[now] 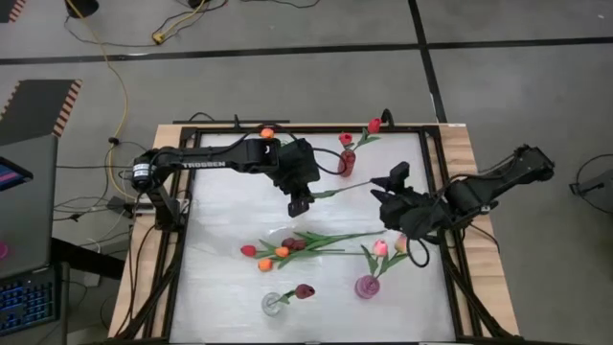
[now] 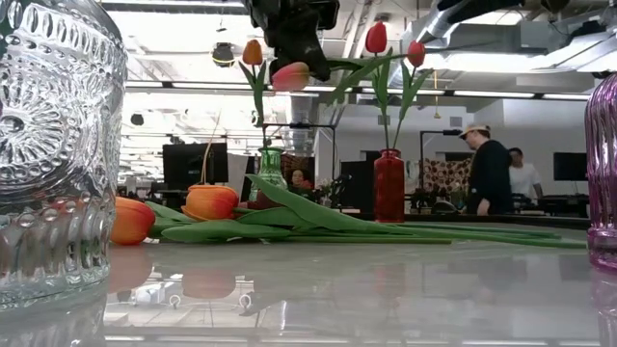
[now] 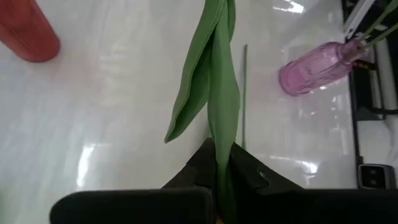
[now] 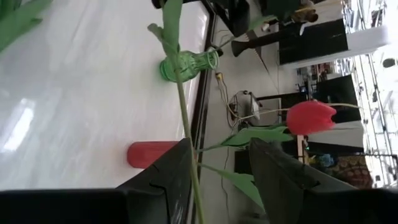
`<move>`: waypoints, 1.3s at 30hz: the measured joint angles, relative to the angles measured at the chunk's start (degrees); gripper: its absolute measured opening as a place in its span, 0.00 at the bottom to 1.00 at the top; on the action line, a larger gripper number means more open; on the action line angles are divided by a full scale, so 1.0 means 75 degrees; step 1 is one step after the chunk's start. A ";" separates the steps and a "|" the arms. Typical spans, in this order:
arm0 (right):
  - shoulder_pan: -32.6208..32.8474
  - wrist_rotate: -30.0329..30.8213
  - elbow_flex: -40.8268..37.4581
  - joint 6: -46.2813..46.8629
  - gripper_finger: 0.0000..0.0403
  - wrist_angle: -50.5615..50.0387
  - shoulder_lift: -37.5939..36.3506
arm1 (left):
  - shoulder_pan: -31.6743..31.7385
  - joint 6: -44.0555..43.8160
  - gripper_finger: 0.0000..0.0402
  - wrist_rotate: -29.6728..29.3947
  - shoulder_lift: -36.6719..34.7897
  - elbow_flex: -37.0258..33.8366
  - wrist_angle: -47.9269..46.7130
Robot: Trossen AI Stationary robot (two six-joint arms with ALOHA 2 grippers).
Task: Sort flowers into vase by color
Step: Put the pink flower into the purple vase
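My left gripper [image 1: 299, 204] hangs over the table's middle, shut on a tulip. The tulip's pink-orange head [image 2: 291, 75] shows just below the fingers, and its thin stem [image 1: 343, 190] runs toward the table's right. That stem [image 4: 188, 143] passes between the open fingers of my right gripper [image 1: 388, 187], close to one finger [image 4: 177, 171]. More flowers [image 1: 287, 251] lie flat in a loose heap at the table's middle. Four vases stand upright: red [image 1: 347, 161], green [image 4: 186, 64], purple [image 1: 368, 286] and clear [image 1: 274, 304]. My left gripper pinches the tulip's stem and wrapped leaf [image 3: 219, 152] between its two fingers, close to the head. The fingers slant downward. The flower is lifted clear of the table, its stem stretching away roughly level. My right gripper: I cannot tell whether its finger touches the stem.
The red vase holds two red tulips [image 1: 374, 126], the green vase an orange one [image 1: 266, 130], the purple vase pink ones [image 1: 380, 248] and the clear vase a maroon one [image 1: 305, 290]. A black frame [image 1: 436, 192] borders the white table. People stand in the room beyond [image 2: 490, 169].
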 joint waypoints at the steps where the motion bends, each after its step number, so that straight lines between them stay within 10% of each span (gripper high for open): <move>1: 0.0003 0.0003 0.0000 -0.0044 0.47 0.0003 0.0045 | 0.0000 -0.0050 0.00 0.0047 0.0000 0.0000 -0.0004; 39: 0.0004 0.0230 0.0000 -0.1878 0.47 0.1306 0.0092 | 0.0000 -0.4399 0.02 0.1712 0.0000 -0.0006 0.3959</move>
